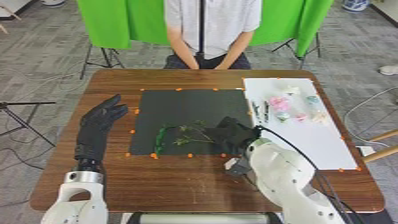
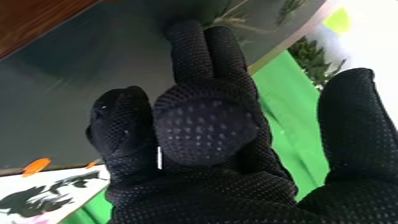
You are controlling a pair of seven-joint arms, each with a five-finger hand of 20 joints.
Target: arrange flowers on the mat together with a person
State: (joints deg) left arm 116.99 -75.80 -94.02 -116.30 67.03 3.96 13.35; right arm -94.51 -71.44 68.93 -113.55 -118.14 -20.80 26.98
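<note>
Black mat (image 1: 182, 106) (green stems (image 1: 161, 138) on it)

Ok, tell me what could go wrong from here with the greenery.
The right hand is holding the leafy stem over the dark mat, so a sideways move might drag that stem out of place. The black cable by the right arm passes over the white sheet and could snag the dark sprigs if the arm swings.
</note>
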